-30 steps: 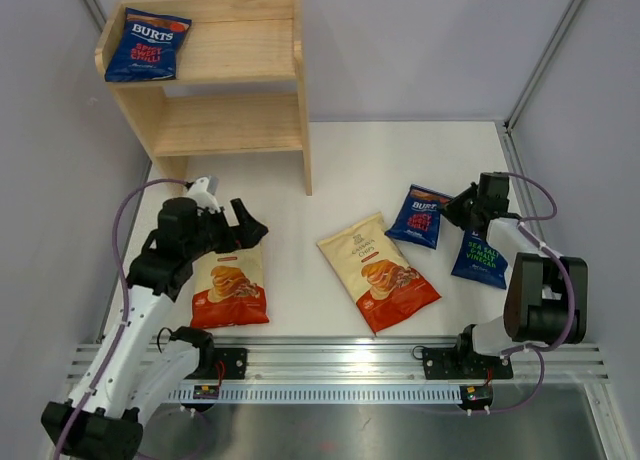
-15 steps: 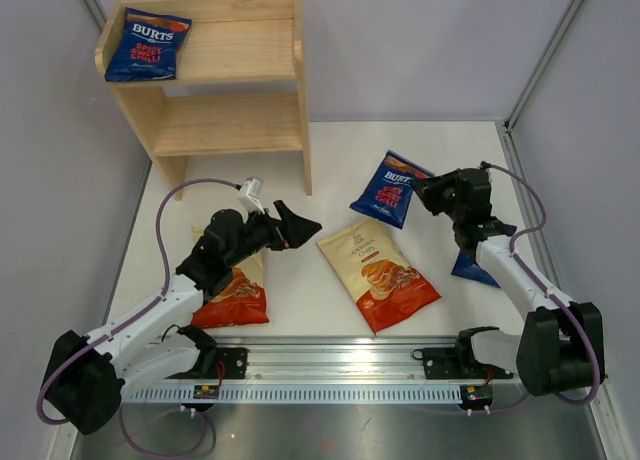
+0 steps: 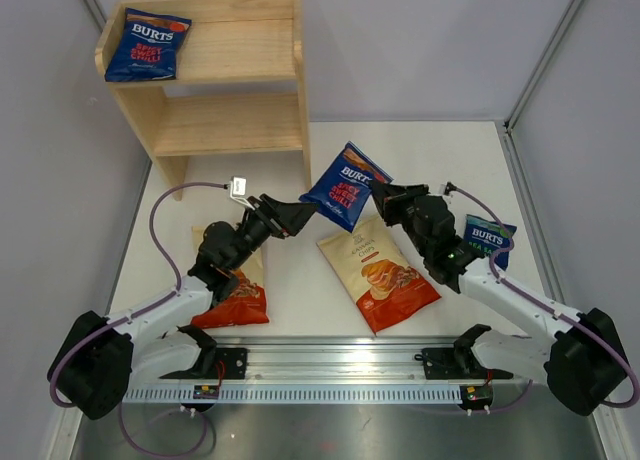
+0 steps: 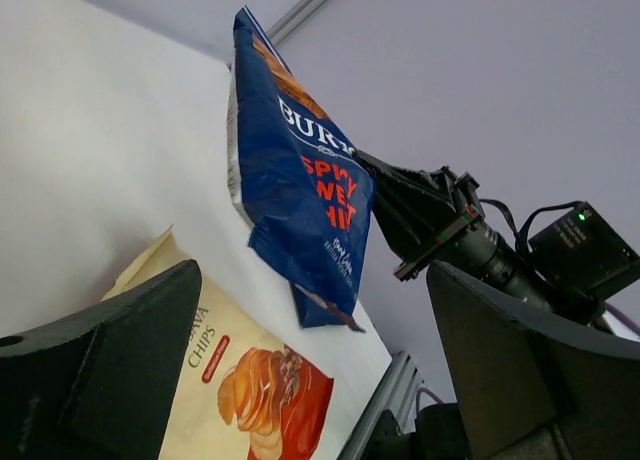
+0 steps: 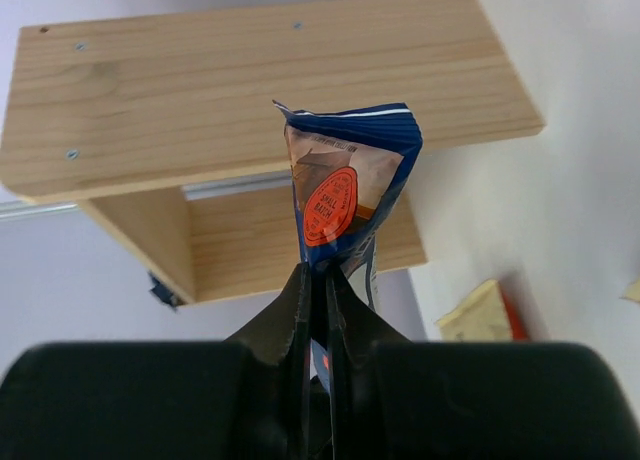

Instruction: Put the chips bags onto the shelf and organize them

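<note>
Swung up off the counter (image 3: 430,150) toward the shelf (image 3: 240,50), the light, slippery blue bag (image 3: 345,185) hung limp from the right claw (image 3: 378,195), which pinched its side edge; the left claw (image 3: 303,212) gaped empty.

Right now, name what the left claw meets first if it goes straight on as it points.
Probably the dark blue BURTS bag held aloft by the right claw: the wrist view shows it dead ahead of the open left claw. Depth is unclear.
</note>
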Robot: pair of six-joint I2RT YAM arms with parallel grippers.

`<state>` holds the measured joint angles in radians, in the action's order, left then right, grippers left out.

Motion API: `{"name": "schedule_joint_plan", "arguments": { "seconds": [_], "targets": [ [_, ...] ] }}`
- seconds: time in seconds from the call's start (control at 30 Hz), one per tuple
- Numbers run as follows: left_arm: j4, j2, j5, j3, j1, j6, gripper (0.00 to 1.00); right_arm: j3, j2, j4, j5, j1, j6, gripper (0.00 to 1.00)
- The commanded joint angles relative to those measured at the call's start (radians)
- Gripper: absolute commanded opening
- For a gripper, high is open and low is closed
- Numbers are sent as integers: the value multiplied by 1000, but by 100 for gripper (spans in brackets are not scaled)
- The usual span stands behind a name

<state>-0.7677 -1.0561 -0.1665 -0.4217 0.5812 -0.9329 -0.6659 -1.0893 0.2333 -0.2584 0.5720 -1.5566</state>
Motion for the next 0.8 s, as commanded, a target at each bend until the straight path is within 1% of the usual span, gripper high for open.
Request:
{"name": "schedule_joint_plan", "arguments": {
  "seconds": [0.0, 0.13, 0.2, 0.23, 0.27, 0.33, 0.37, 0.43, 0.47, 0.6, 0.67, 0.7, 0.77],
  "targets": [
    [-156, -10, 61, 3, 5, 5, 99, 2, -27, 188, -142, 75, -89, 0],
    [-177, -13, 82, 17, 5, 5, 99, -9, -58, 242, -222, 146, -108, 0],
    [-179, -12, 90, 18, 5, 6, 99, -18, -81, 282, -229, 175, -111, 0],
    [-182, -8, 96, 21, 5, 8, 97, -26, -90, 285, -232, 186, -115, 0],
    [-192, -7, 99, 24, 5, 9, 90, -29, -99, 308, -235, 196, -117, 0],
    [-199, -7, 99, 21, 5, 19, 83, -32, -129, 359, -252, 230, -126, 0],
    [-196, -7, 107, 17, 5, 19, 72, -34, -138, 380, -255, 242, -132, 0],
    [-196, -2, 119, 20, 5, 20, 65, -35, -156, 417, -283, 270, -123, 0],
    [-199, 2, 130, 26, 5, 20, 61, -43, -159, 414, -291, 279, -122, 0],
    [-183, 22, 160, 35, 5, 26, 59, -63, -178, 440, -321, 313, -111, 0],
    [-182, 36, 162, 41, 5, 29, 56, -69, -184, 449, -323, 325, -112, 0],
    [-177, 42, 192, 44, 5, 31, 52, -73, -191, 457, -329, 331, -111, 0],
    [-176, 51, 205, 49, 5, 32, 42, -81, -202, 475, -324, 345, -106, 0]
  ]
}}
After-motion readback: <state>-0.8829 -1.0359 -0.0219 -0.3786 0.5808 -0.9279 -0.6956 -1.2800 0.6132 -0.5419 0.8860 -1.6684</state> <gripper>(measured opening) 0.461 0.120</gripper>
